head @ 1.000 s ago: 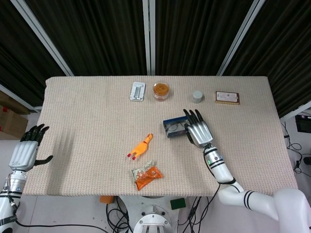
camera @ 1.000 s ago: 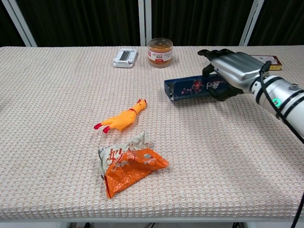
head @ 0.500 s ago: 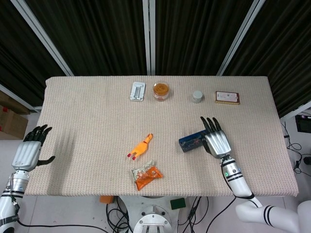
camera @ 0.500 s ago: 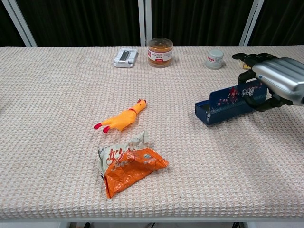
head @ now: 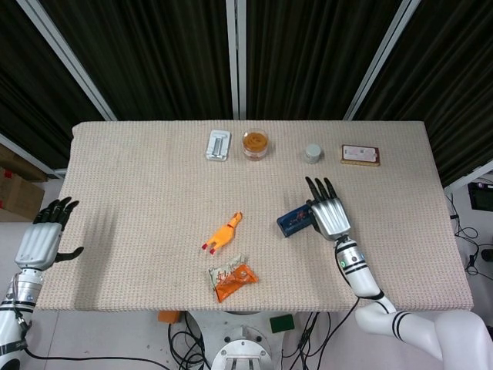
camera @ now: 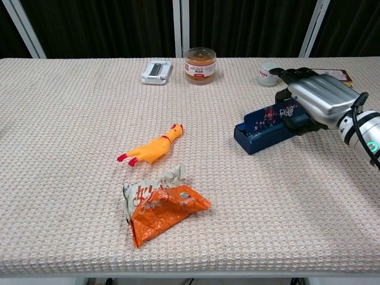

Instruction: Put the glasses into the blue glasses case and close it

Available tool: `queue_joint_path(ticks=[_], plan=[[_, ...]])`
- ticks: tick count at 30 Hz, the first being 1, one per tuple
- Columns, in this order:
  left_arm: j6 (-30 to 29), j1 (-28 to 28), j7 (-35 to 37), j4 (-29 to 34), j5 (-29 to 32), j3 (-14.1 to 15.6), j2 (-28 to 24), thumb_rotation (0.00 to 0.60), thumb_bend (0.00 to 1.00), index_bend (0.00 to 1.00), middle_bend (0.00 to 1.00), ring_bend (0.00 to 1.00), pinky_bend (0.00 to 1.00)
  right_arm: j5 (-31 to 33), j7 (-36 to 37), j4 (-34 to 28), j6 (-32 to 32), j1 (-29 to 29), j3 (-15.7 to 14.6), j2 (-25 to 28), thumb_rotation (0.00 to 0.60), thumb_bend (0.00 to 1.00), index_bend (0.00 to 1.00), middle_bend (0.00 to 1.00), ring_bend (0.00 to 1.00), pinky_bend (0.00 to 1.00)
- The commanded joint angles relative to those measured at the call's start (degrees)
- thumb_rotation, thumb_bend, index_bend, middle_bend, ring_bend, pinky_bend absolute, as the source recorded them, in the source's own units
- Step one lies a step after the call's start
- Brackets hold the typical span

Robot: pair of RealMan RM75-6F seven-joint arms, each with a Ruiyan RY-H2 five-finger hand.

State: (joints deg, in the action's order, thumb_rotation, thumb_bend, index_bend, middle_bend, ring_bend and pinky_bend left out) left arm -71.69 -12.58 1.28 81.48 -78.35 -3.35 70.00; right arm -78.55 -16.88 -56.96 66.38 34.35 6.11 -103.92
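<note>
Robotics lab test station. Table [head: 139, 177] covered with beige woven cloth, black curtains [head: 154, 54] with white frame bars behind, loose cables [head: 185, 339] on the floor at near edge, cardboard box [head: 19, 193] far left.

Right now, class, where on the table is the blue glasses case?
In the head view the blue glasses case lies right of centre, gripped by the right hand, with the rubber chicken to its left.

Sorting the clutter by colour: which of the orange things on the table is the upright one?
The jar at the back edge; it stands upright, while the rubber chicken and the snack packet lie flat nearer the front.
</note>
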Motion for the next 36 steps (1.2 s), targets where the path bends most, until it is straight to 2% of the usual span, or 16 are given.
queue_joint_path(ticks=[1, 3, 5, 7, 18, 27, 33, 36], plan=[[-0.2, 0.0, 0.0, 0.2, -0.1, 0.0, -0.2, 0.597, 0.14, 0.1, 0.04, 0.0, 0.14, -1.5, 1.9, 2.7, 0.6, 0.5, 0.2, -1.7, 0.6, 0.52, 0.76, 0.0, 0.0, 0.0], [-0.4, 0.1, 0.0, 0.3, -0.1, -0.1, -0.3, 0.595, 0.14, 0.1, 0.04, 0.0, 0.14, -1.9, 2.3, 3.7, 0.6, 0.5, 0.1, -2.1, 0.6, 0.5, 0.52, 0.0, 0.0, 0.0], [-0.3, 0.1, -0.1, 0.3, -0.1, -0.1, -0.3, 0.596, 0.14, 0.1, 0.04, 0.0, 0.14, -1.9, 2.4, 4.4, 0.4, 0.6, 0.2, -2.4, 0.6, 0.48, 0.13, 0.0, 0.0, 0.0], [-0.3, 0.1, -0.2, 0.4, 0.0, 0.0, -0.2, 0.595, 0.14, 0.1, 0.04, 0.0, 0.14, -2.1, 2.7, 5.2, 0.5, 0.6, 0.4, -2.9, 0.6, 0.47, 0.0, 0.0, 0.0, 0.0], [-0.6, 0.3, -0.2, 0.6, 0.2, 0.0, -0.5, 0.596, 0.14, 0.1, 0.04, 0.0, 0.14, -4.1, 8.6, 9.4, 3.8, 0.7, 1.5, -5.5, 0.6, 0.4, 0.0, 0.0, 0.0, 0.0], [-0.5, 0.4, 0.1, 0.4, 0.3, 0.1, -0.3, 0.596, 0.14, 0.1, 0.04, 0.0, 0.14, -4.7, 10.0, 11.5, 4.7, 0.8, 1.9, -6.6, 0.6, 0.37, 0.0, 0.0, 0.0, 0.0], [-0.8, 0.4, -0.1, 0.7, 0.2, 0.0, -0.5, 0.597, 0.14, 0.1, 0.04, 0.0, 0.14, -5.4, 10.2, 10.3, 7.3, 0.1, 2.3, -5.6, 0.6, 0.38, 0.0, 0.0, 0.0, 0.0], [-1.2, 0.6, -0.2, 1.2, 0.1, 0.0, -0.7, 0.596, 0.14, 0.1, 0.04, 0.0, 0.14, -6.2, 9.9, 6.8, 10.4, -1.5, 2.3, -3.0, 0.6, 0.38, 0.0, 0.0, 0.0, 0.0]])
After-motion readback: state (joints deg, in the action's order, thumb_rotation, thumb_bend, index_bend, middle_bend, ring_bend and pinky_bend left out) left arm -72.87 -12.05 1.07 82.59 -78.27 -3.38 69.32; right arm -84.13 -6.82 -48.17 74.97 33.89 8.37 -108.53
